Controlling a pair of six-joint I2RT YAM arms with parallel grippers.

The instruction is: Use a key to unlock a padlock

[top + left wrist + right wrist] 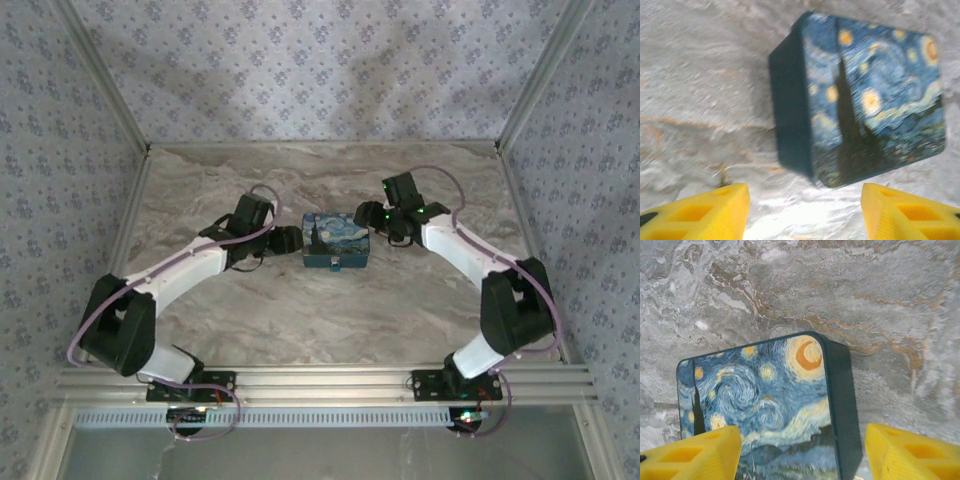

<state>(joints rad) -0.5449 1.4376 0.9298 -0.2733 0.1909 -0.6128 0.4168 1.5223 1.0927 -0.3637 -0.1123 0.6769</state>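
1. A small pale fitting (333, 264) sat on the near wall of the rectangular tin box printed with a blue starry-night painting (337, 240). It was too small to make out from above and may have been the padlock.
2. Each wrist view took in only the box's lid and one dark side wall. The left wrist view of the box (875, 95) was blurred, and the right wrist view cut off the box (760, 390) at the bottom edge.
3. The box lay flat, lid up, mid-way across the marbled grey tabletop (330, 320). Its long axis ran left to right, and the fitting faced the arm bases.
4. The left tool (290, 240) hung just beside the box's left wall and pointed at it. Its yellow fingers (715, 212) were spread apart and held nothing.
5. The right tool (372, 216) was by the box's far right corner. Its yellow fingers (910, 452) stood wide apart and gripped nothing.
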